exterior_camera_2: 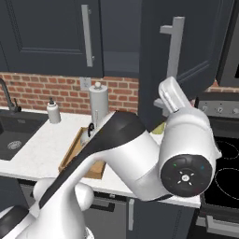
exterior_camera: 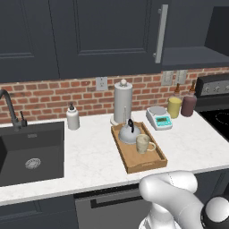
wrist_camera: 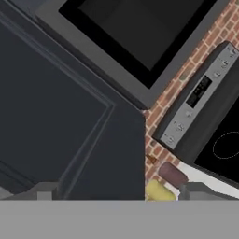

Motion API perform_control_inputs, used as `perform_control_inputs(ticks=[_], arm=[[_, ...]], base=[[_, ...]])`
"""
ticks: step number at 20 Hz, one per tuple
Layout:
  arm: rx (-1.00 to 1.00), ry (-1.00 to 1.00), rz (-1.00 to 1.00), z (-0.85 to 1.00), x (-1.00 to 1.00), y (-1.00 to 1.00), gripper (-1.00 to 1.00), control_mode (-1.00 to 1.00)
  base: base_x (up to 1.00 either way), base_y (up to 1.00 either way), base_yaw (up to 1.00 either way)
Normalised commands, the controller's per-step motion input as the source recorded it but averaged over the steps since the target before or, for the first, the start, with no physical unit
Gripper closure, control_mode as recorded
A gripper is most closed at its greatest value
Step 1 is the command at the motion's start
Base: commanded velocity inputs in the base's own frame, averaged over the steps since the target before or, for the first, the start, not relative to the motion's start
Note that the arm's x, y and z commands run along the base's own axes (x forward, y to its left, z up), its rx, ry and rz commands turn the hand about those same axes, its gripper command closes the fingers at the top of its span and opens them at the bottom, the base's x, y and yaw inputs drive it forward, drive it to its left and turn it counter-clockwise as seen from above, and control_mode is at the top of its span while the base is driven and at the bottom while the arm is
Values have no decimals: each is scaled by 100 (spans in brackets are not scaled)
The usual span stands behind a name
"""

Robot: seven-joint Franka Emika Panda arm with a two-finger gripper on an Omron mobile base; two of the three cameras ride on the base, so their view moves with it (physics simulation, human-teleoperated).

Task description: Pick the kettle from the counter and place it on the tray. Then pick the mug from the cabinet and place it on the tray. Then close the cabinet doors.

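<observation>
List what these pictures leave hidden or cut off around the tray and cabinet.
- Right base view: the arm covers most of the tray and what lies on it.
- Left base view: the top edge cuts the cabinet door, and the open shelf interior is dark.
- Hand view: the door panel hides the counter beyond the bottles.

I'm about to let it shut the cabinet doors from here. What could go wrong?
1. The gripper is open and faces the outside of the open cabinet door, so a push may slide off the panel.
2. In the right base view the arm's elbow hangs over the tray holding the kettle and mug; a wide swing could knock them.
3. The bottles beneath the door may be clipped.
</observation>
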Motion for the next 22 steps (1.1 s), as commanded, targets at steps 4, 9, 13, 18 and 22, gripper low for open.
perform_control_inputs(ticks=[4, 9, 13, 18, 22], arm=[[0, 7, 13, -1, 34, 53, -100, -100], [0, 2, 14, -4, 35, 59, -100, -100], [0, 0, 12, -8, 43, 61, -100, -100], [-2, 0, 9, -18, 49, 60, -100, -100], [-1, 0, 7, -12, 68, 51, -100, -100]], base=[[0, 0, 0], [0, 0, 0], [0, 0, 0], [0, 0, 0], [0, 0, 0]])
